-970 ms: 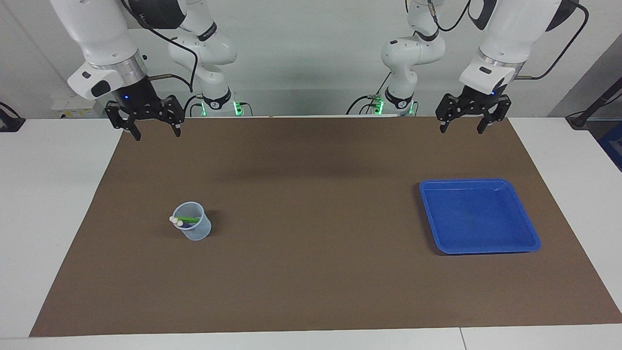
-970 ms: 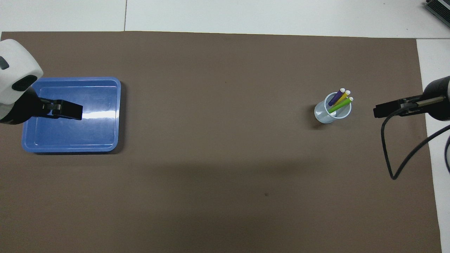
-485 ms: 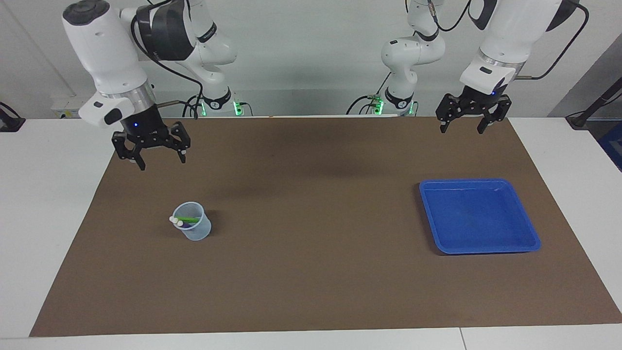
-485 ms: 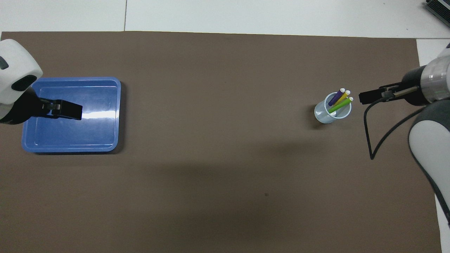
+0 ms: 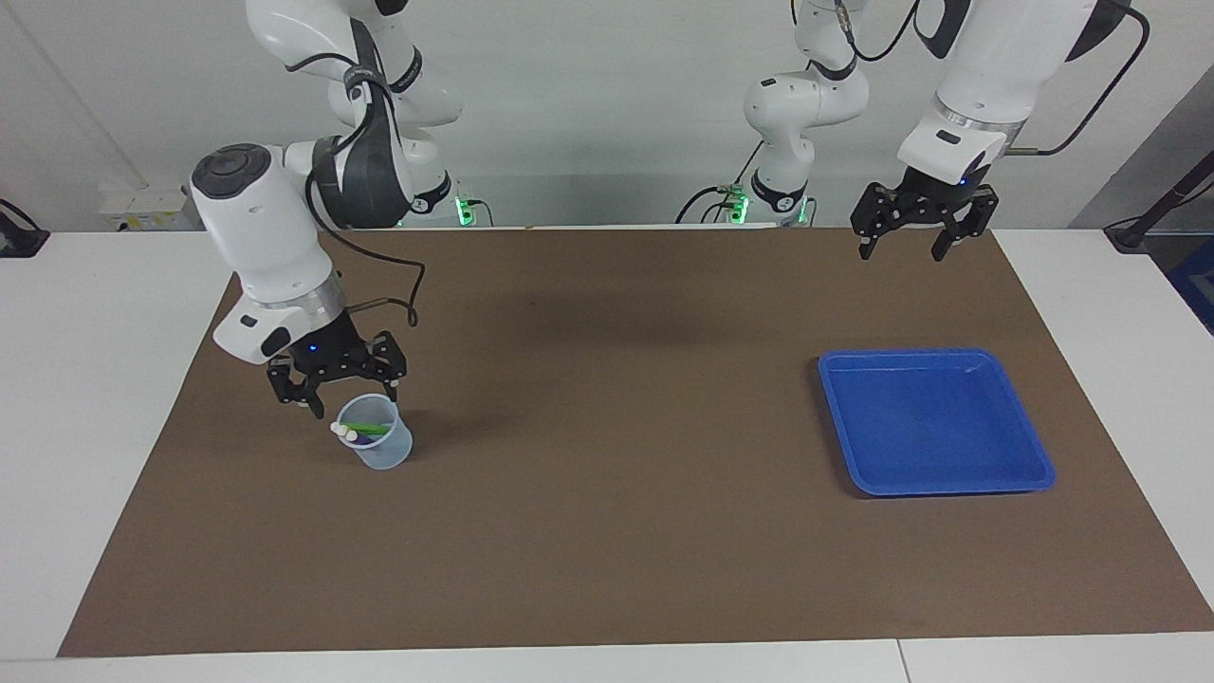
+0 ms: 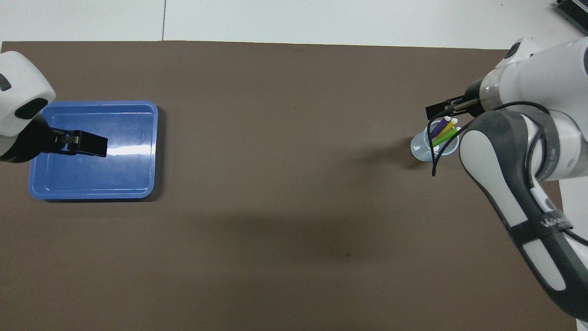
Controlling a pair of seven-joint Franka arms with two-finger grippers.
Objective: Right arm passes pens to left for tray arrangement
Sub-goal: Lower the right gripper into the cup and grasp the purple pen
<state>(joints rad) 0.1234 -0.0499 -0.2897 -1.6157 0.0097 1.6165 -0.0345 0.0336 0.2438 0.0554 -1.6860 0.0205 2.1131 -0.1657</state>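
Three pens (image 5: 358, 432) (image 6: 443, 131), green, yellow and purple with whitish ends, stand tilted in a small translucent cup (image 5: 379, 438) (image 6: 429, 148) toward the right arm's end of the table. My right gripper (image 5: 336, 388) (image 6: 441, 110) is open and hangs just above the cup's rim and the pen tips. The blue tray (image 5: 934, 420) (image 6: 94, 149) lies empty toward the left arm's end. My left gripper (image 5: 910, 239) (image 6: 87, 145) is open and waits raised high above the tray.
A brown mat (image 5: 607, 446) covers the table between the cup and the tray. The white table top (image 5: 95, 313) shows around it. A black cable (image 6: 434, 151) hangs from the right wrist beside the cup.
My right gripper has come down and away from the robots, from the mat's edge to just above the cup. The left arm, cup, pens and tray have not moved.
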